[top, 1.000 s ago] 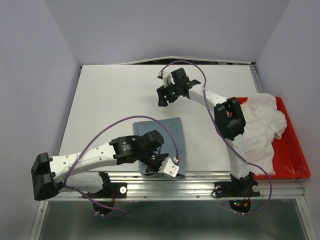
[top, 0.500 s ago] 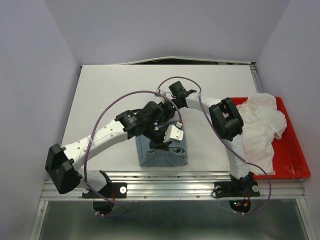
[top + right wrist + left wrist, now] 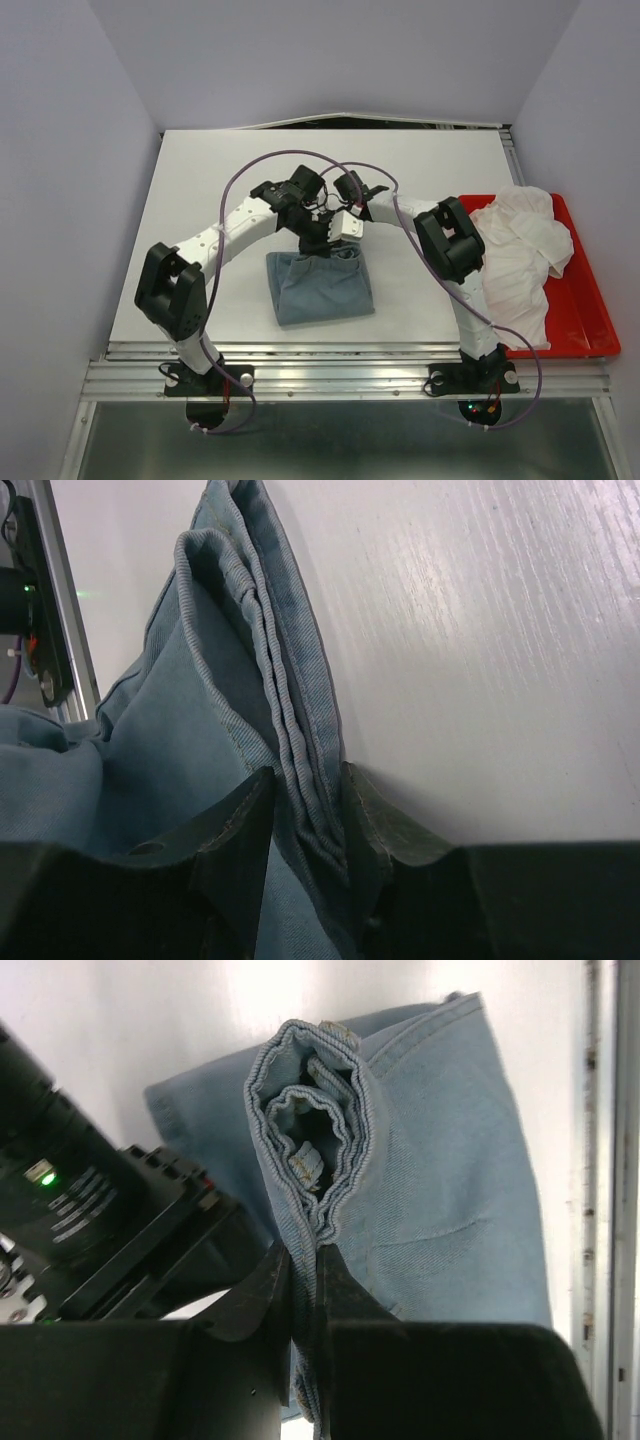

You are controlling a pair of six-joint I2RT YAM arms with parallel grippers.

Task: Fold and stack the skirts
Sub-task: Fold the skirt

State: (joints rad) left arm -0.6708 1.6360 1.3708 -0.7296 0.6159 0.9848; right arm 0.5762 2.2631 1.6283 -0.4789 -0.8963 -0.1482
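I see the doubled-over light-blue denim skirt (image 3: pixel 322 290) lying at lower centre of the frame on the white table (image 3: pixel 200 180). At its far edge my left gripper (image 3: pixel 303 1260) and right gripper (image 3: pixel 308 790) sit side by side, each clamped on bunched denim layers.

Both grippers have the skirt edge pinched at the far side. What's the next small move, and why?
Probably lower both arms together to lay the pinched edge flat, then open. The left gripper and right gripper are each shut on the layered edge of the denim skirt, which looks bunched and raised in the top view.
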